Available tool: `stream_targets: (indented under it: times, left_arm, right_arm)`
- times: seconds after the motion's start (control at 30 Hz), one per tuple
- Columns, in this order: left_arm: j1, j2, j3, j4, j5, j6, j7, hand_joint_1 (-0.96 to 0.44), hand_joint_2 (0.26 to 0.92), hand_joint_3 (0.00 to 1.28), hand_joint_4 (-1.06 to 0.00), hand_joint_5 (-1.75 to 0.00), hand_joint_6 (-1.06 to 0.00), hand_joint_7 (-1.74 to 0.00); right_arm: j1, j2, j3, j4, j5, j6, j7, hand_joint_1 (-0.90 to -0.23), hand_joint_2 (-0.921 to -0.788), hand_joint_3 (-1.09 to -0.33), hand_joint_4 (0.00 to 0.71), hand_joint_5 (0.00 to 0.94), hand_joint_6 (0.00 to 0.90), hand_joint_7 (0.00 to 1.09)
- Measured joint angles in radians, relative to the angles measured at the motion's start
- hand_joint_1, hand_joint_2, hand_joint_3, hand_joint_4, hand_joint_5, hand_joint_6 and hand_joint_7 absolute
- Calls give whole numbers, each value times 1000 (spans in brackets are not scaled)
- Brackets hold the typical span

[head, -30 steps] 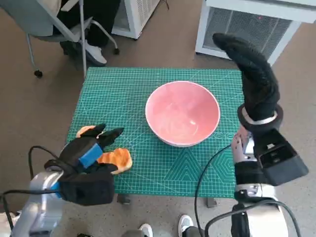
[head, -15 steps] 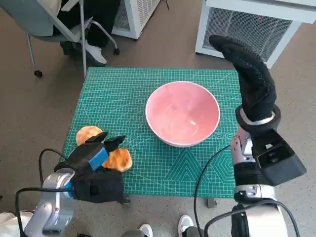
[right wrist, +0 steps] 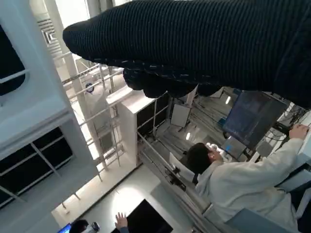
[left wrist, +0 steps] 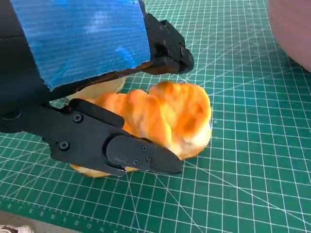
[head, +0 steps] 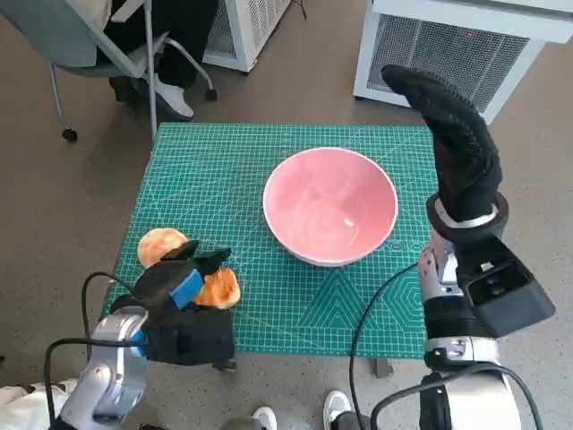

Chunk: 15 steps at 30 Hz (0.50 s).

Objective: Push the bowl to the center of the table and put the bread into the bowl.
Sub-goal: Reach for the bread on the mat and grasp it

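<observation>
The pink bowl (head: pixel 331 208) stands upright a little right of the middle of the green mat (head: pixel 224 161); its rim shows in the left wrist view (left wrist: pixel 294 34). An orange bread piece (head: pixel 220 288) (left wrist: pixel 170 114) lies on the mat near the front left corner. My left hand (head: pixel 183 279) (left wrist: pixel 92 73) is over it, one finger on each side, and a strip of mat shows between the far finger (left wrist: pixel 167 48) and the bread. A paler round bread (head: pixel 159 245) lies just beyond. My right hand (head: pixel 457 134) (right wrist: pixel 204 43) is raised right of the bowl, fingers curved, holding nothing.
A chair (head: pixel 98 45) and a person's legs are behind the table's far left corner. White slatted units (head: pixel 448 45) stand behind the far edge. A seated person (right wrist: pixel 233 179) appears in the right wrist view. Feet (head: pixel 264 417) show at the table's front edge.
My left forearm has swung inward and the hand has come down over the orange bread, uncovering the round bread. The right hand and bowl have hardly moved.
</observation>
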Motion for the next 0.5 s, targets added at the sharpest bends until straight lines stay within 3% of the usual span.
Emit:
stream_targets:
  times: [0.1, 0.23, 0.5]
  left_arm:
    - [6, -2, 0, 1, 0, -2, 12, -532, 907, 0, -554, -239, -212, -825]
    - [10, -5, 0, 10, -5, -13, 27, -506, 900, 2, -460, -615, -243, -925]
    - [9, -12, 7, 54, -32, -65, 71, -351, 874, 4, -491, -1254, -390, -1112]
  right_arm:
    - [0, 0, 0, 3, 0, 0, 0, -587, -921, -829, 212, 71, -1, 648]
    - [0, 0, 0, 11, 0, 0, 0, -588, -921, -829, 210, 73, -1, 645]
    - [0, 1, 0, 30, 4, 0, 0, -567, -921, -830, 207, 78, -1, 641]
